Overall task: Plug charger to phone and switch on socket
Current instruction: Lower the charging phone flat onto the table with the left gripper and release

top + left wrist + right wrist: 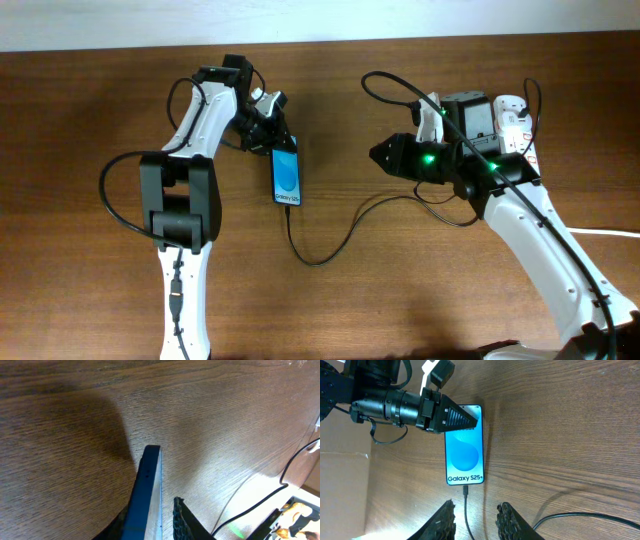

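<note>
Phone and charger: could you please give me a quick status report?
Left gripper open, straddling top end of phone. Right gripper open, empty. Charger seated in its bottom port. Socket mostly hidden behind right arm; switch unreadable.

A brown wood-grain table (80, 90) filled most of every view. A pale strip (100, 20) ran along its far edge, and a beige surface (340, 490) lay beyond another edge.
</note>
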